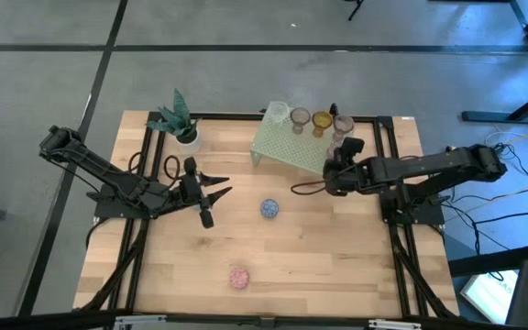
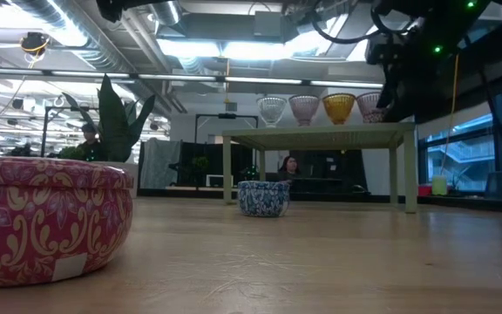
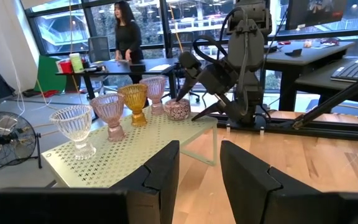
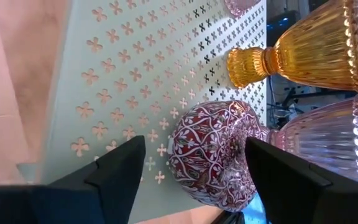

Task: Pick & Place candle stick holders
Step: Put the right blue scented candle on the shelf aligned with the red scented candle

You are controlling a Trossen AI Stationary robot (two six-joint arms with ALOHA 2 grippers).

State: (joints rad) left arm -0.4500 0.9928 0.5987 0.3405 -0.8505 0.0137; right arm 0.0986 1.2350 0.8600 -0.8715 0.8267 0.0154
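Observation:
A green perforated rack (image 1: 287, 147) stands at the table's far middle. On it stand a clear holder (image 1: 277, 112), a pinkish one (image 1: 300, 119), an amber one (image 1: 322, 121) and a pink one (image 1: 342, 125), each on its foot. A small red patterned holder (image 4: 213, 155) sits on the rack's right end, between the open fingers of my right gripper (image 4: 194, 171). A blue patterned holder (image 1: 269, 209) and a pink patterned one (image 1: 238, 277) rest on the table. My left gripper (image 3: 199, 168) hangs open and empty left of the blue one. My right gripper comes slanting down from the table's right, one finger on either side of the red patterned holder (image 4: 241, 149). One finger (image 4: 120, 168) stands clear of it; whether the other finger (image 4: 278, 171) touches it I cannot tell. The holder sits on the rack.
A white pot with a green plant (image 1: 186, 128) stands at the table's far left corner. Black frame rails (image 1: 140, 229) run along both sides of the table. Bare wood (image 1: 319, 257) lies between the arms and toward the near edge.

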